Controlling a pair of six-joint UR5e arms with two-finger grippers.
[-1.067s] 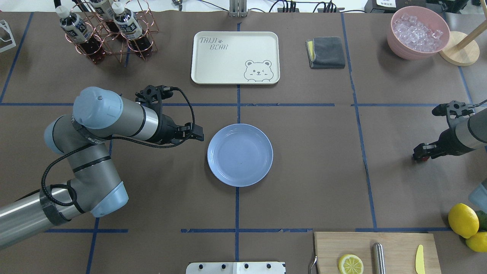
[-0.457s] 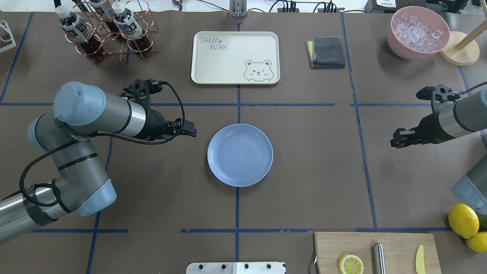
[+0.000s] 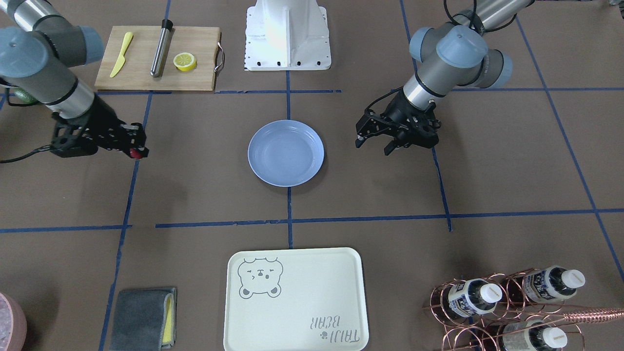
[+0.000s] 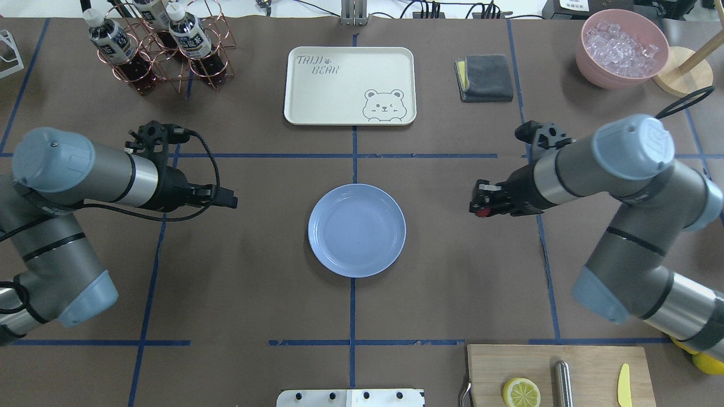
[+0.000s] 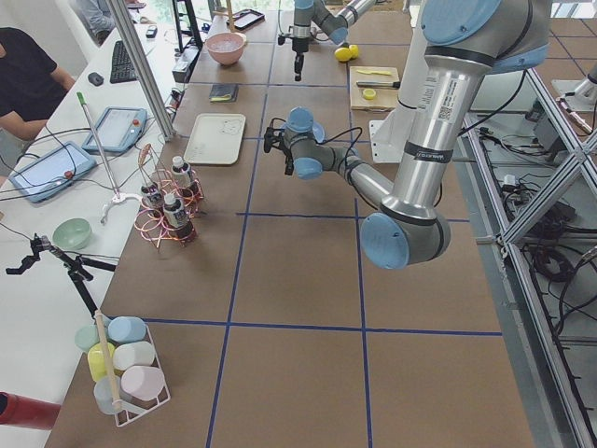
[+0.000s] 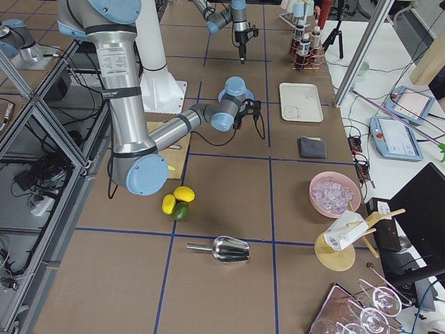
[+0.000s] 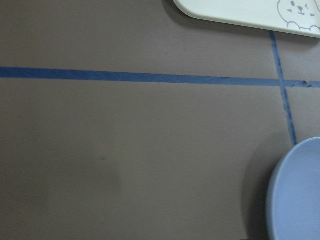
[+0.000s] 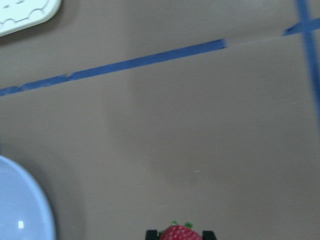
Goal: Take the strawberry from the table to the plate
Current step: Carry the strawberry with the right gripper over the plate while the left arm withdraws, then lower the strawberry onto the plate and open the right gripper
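The light-blue plate (image 4: 356, 230) lies bare at the middle of the table (image 4: 452, 282). My right gripper (image 4: 478, 207) hangs above the table to the plate's right, shut on the small red strawberry (image 4: 481, 213). The strawberry (image 8: 180, 233) shows between the fingertips at the bottom of the right wrist view, with the plate (image 8: 20, 205) at the lower left. In the front view the strawberry (image 3: 135, 154) sits at the tip of the right gripper (image 3: 132, 147). My left gripper (image 3: 373, 147) is open and holds nothing, off the other side of the plate (image 3: 285, 152).
A cream bear tray (image 4: 349, 85) lies beyond the plate. A copper rack of bottles (image 4: 158, 45) stands far left, a grey cloth (image 4: 485, 77) and a pink bowl of ice (image 4: 621, 48) far right. A cutting board (image 4: 557, 376) with a lemon half is near right.
My right arm has swung left toward the plate, carrying the strawberry. My left arm has drawn back to the left, away from the plate.
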